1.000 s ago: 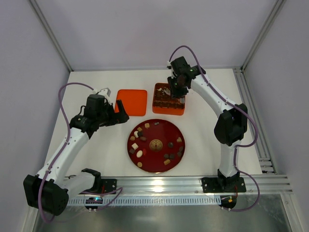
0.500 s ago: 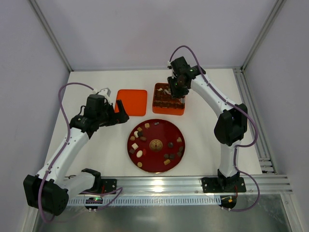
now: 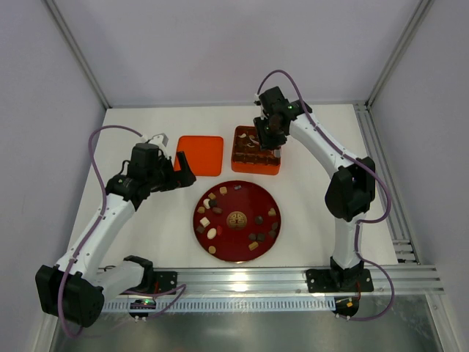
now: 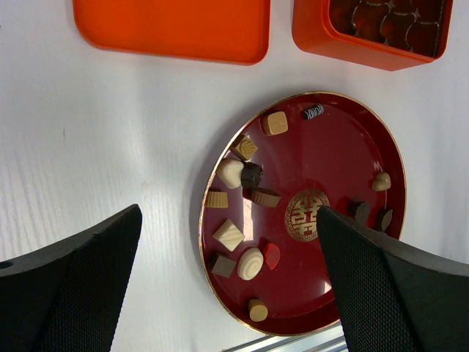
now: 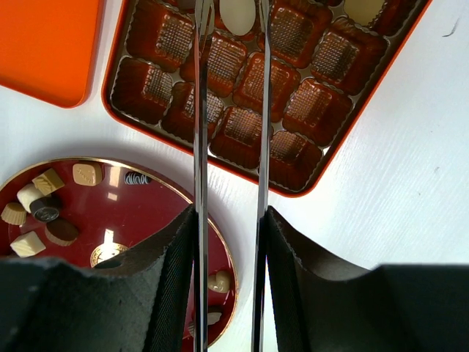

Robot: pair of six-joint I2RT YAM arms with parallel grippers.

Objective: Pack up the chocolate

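Lying between narrowly parted right jaws: cream chocolate [image 5: 238, 13] (in tray [image 5: 308, 110]); left jaws wide.

We count two arms, a left arm [image 3: 95, 227] and a right arm [image 3: 315, 143]. On the tabletop [image 3: 146, 128] we find one red plate [image 3: 245, 199], one flat orange lid [image 3: 200, 155] and one orange box [image 3: 256, 170]. The plate bears one gold emblem [image 3: 236, 218]. In the left wrist view we count fourteen chocolates [image 4: 229, 173] on it and one small red piece [image 4: 271, 255]. The top view adds at least three more chocolates. The box shows four cups [image 5: 267, 81] per row and two pale chocolates; its far rows are cut off.
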